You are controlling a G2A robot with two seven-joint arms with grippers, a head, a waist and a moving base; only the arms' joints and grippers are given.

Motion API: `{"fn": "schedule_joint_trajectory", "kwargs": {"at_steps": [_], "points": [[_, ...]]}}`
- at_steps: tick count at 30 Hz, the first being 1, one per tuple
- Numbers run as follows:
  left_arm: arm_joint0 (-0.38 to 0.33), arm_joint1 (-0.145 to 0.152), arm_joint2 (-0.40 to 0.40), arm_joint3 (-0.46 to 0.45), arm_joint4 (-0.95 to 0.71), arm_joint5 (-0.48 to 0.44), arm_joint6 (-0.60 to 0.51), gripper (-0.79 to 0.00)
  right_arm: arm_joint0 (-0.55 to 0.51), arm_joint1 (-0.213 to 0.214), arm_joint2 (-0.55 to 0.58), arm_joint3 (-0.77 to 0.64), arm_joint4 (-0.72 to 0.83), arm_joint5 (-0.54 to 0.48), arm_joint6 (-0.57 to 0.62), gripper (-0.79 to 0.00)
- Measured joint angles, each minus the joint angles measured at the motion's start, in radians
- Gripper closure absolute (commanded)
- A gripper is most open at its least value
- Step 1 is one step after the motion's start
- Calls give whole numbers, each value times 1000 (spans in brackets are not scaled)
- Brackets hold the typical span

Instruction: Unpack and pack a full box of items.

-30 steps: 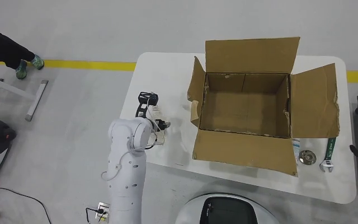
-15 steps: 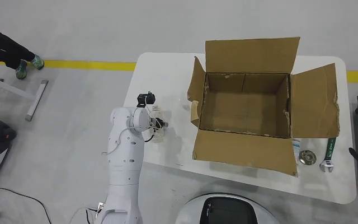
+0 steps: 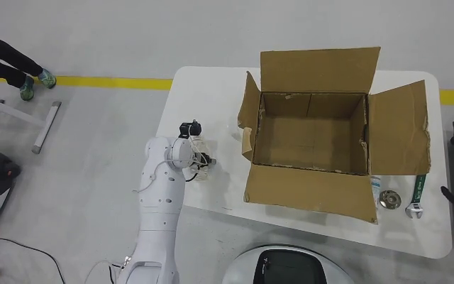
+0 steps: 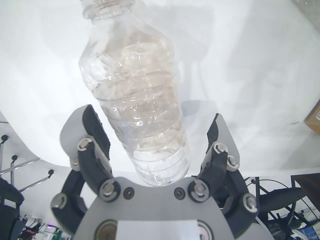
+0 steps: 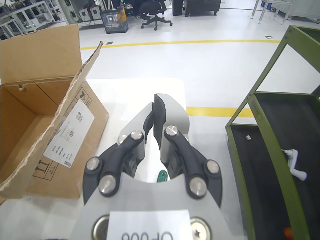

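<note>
- Green-handled metal wrench [image 3: 418,193] lies at the near right corner of the white rounded table [image 3: 206,92], just beside a small round metal disc [image 3: 389,199]. Both sit outside the box.
- The right gripper [image 5: 155,108] hangs above that end of the table, over the wrench's green tip. Its 2 black pads are pressed together with nothing between them.
- An olive-green metal cart [image 5: 271,156] with a black tray stands past the table's right edge.
- The left gripper [image 4: 152,113] is at the table's left side, well apart from the box. Its 2 fingers are spread.
- A clear, crumpled plastic bottle [image 4: 135,96] lies on its side on the table between those fingers, base toward the wrist. One finger is close against it; the other is plainly clear of it, so there is no grasp.
- The large brown cardboard box [image 3: 305,190] stands right of centre with its 4 flaps folded outward and its floor bare.
- A yellow floor line [image 3: 113,82] runs beyond the table's far edge.
</note>
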Motion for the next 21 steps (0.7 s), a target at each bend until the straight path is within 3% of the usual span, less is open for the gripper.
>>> {"fn": "schedule_joint_trajectory", "kwargs": {"at_steps": [3,9,14,18,21], "points": [[-2,2,4,8,-1,12,-1,0,1,-2,0,-1,-2,0,2,-25],[-7,9,5,14,-17,16,1,0,2,-5,0,-3,-7,-1,3,-15],[-2,18,-8,-34,-31,6,-2,0,1,-8,10,-18,2,3,8,-6],[16,26,-16,-127,-19,13,-21,0,8,-10,24,-36,29,9,9,0],[29,30,-38,-257,-70,23,-71,0,15,-13,43,-62,73,15,4,0]]}}
